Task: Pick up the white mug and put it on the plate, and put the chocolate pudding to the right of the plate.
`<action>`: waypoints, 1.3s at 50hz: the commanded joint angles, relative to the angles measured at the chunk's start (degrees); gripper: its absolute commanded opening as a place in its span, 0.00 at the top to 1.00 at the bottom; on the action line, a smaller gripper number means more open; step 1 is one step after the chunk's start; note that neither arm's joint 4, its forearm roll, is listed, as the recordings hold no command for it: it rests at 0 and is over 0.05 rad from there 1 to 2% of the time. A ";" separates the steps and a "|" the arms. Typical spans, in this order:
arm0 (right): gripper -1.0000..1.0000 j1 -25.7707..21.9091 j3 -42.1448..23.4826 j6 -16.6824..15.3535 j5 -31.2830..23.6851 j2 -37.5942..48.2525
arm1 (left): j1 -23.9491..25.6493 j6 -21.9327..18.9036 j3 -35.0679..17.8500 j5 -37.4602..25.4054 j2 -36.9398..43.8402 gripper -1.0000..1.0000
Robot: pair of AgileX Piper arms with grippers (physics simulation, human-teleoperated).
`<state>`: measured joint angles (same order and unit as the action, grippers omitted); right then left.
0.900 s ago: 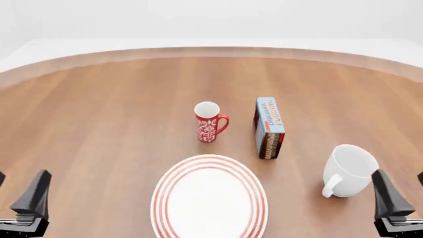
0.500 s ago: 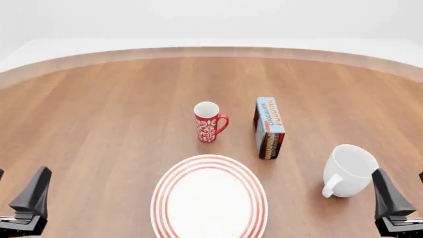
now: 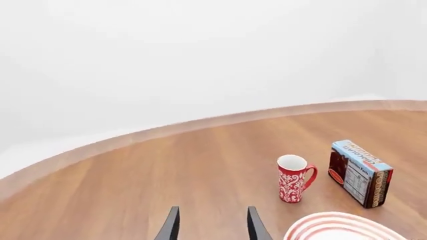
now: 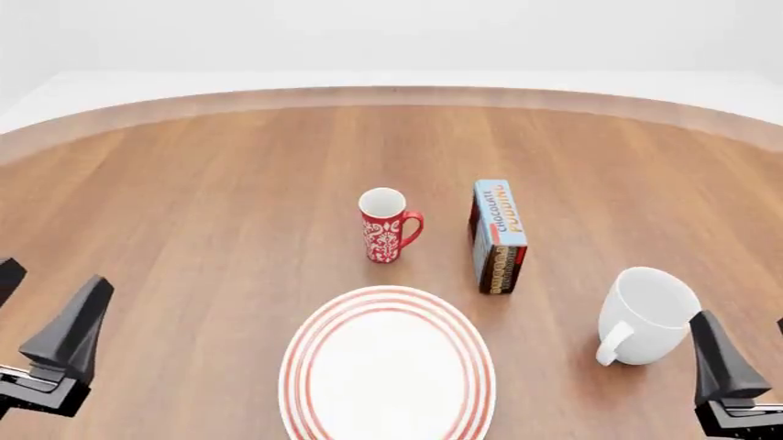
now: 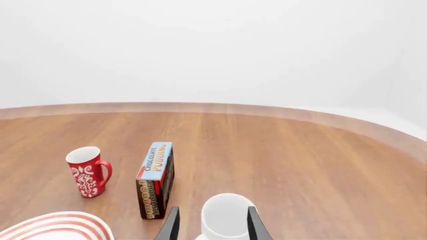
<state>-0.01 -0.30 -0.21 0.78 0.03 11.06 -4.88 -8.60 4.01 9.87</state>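
Note:
The white mug [image 4: 648, 313] stands at the front right of the table with its handle toward the near side; it also shows in the right wrist view [image 5: 225, 216]. The plate [image 4: 387, 367] lies at the front centre. The chocolate pudding [image 4: 498, 236] stands on its edge behind the plate, to the right. My right gripper [image 4: 749, 353] is open and empty, just right of and nearer than the white mug; in the right wrist view [image 5: 212, 225] the mug sits ahead between the fingers. My left gripper [image 4: 43, 307] is open and empty at the front left, far from the plate.
A slim red mug with a white floral pattern [image 4: 387, 225] stands behind the plate, left of the pudding box. The left wrist view shows the red mug [image 3: 292, 178], the pudding box [image 3: 360, 172] and the plate's rim [image 3: 347, 227]. The round wooden table's far edge [image 4: 391, 92] curves across the back.

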 commanded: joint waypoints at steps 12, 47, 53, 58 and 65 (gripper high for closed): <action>0.00 -0.01 0.07 -0.12 0.12 0.00 | 9.59 -2.39 -4.70 4.63 8.06 0.00; 0.00 -0.04 0.01 -0.03 0.00 0.00 | 25.37 -4.23 -7.15 18.87 28.03 0.00; 0.00 -0.01 0.01 -0.05 -0.02 0.01 | 26.51 -4.31 -7.54 20.04 30.03 0.00; 0.00 -0.03 0.02 -0.03 -0.02 0.01 | 28.49 -4.13 -8.45 21.47 32.74 0.00; 0.00 -0.02 0.03 -0.03 -0.01 0.01 | 31.01 -4.12 -9.47 23.66 36.61 0.00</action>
<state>-0.04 -0.28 -0.25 0.76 0.04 38.82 -9.01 -16.88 24.74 41.54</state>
